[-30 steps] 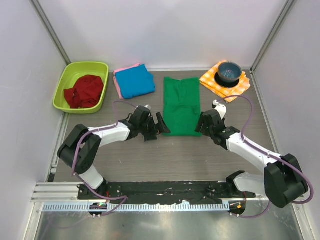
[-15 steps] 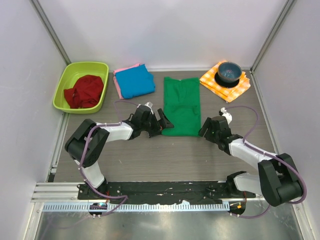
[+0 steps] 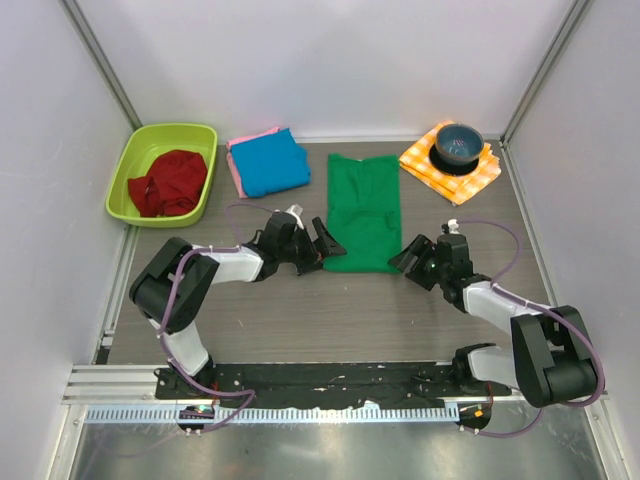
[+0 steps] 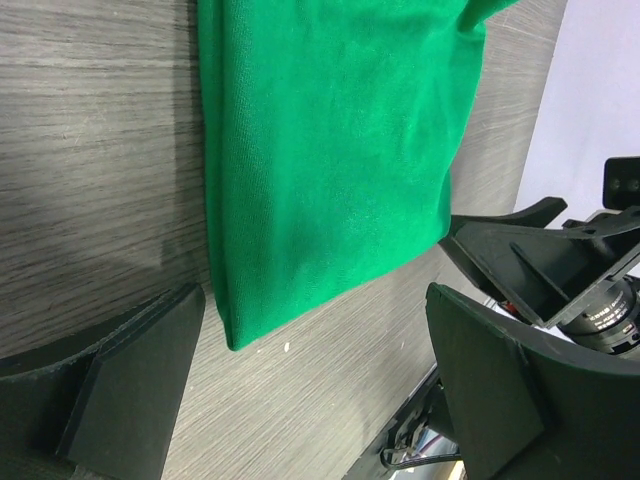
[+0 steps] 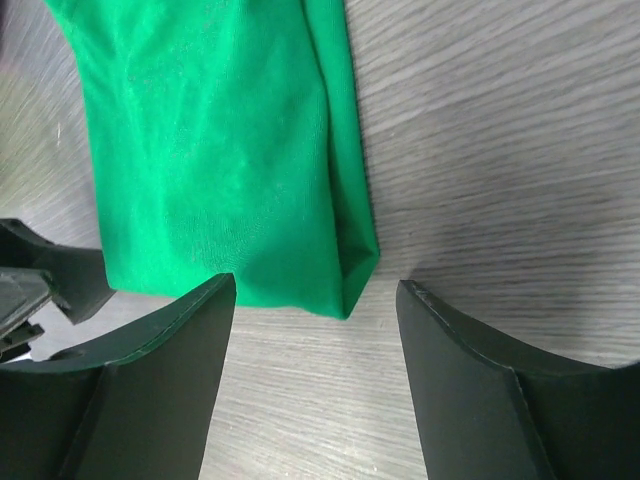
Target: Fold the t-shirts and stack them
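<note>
The green t-shirt [image 3: 363, 212] lies folded into a long strip in the middle of the table. It fills the top of the left wrist view [image 4: 330, 150] and the right wrist view [image 5: 220, 150]. My left gripper [image 3: 322, 245] is open and empty at the strip's near left corner. My right gripper [image 3: 407, 261] is open and empty at its near right corner. The blue t-shirt [image 3: 270, 163] lies folded at the back left, on top of the pink t-shirt [image 3: 236, 172], of which only an edge shows.
A lime green tub [image 3: 165, 172] with a dark red cloth [image 3: 168, 182] stands at the back left. An orange-and-white checked cloth [image 3: 450, 163] with a dark bowl [image 3: 458, 144] on it lies at the back right. Walls close in left, right and back.
Both grippers are still at the green shirt's near corners. The right gripper has moved down and towards me; the left has shifted slightly. The shirt has not moved.
</note>
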Robot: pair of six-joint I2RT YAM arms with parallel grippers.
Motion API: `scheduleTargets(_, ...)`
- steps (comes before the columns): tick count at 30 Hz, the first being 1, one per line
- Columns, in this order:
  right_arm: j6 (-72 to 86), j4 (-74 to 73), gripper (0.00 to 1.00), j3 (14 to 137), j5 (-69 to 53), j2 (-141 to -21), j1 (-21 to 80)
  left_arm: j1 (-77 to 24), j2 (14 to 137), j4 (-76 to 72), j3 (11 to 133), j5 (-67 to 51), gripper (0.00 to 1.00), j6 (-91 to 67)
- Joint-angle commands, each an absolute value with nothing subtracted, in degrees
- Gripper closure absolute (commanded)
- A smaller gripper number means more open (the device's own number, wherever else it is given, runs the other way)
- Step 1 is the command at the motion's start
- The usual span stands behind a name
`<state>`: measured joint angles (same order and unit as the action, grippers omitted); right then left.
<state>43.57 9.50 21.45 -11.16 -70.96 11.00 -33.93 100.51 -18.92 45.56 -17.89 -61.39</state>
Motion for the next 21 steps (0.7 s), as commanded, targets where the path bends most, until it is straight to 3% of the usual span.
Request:
scheduleTargets(1,45.9,10.6,0.28,19.8,-14.9,-69.1,10.8,-33.4,103.4,-16.3,43.8,-17.1,0.01,-60.5)
scheduleTargets(5,46.1,12.2,0.32,19.0,-14.7,-71.1,10.5,-33.1,105.6,-16.8,44.0,-17.7,0.06,-60.6)
scheduleTargets(10,46.4,14.8,0.45,18.2,-14.6,-75.1,10.1,-32.5,107.0,-17.1,43.9,-18.6,0.18,-60.6)
scheduleTargets(14,46.1,15.8,0.49,18.3,-13.1,-77.3,9.3,-32.0,107.1,-17.2,43.5,-19.1,0.25,-60.2)
scheduleTargets(20,46.8,18.3,0.51,18.8,-12.7,-80.7,7.5,-31.8,106.9,-17.3,43.6,-19.9,0.46,-60.1)
scheduleTargets(21,46.9,18.8,0.51,18.8,-13.4,-81.0,7.4,-31.7,106.9,-17.4,43.7,-20.0,0.53,-60.0)
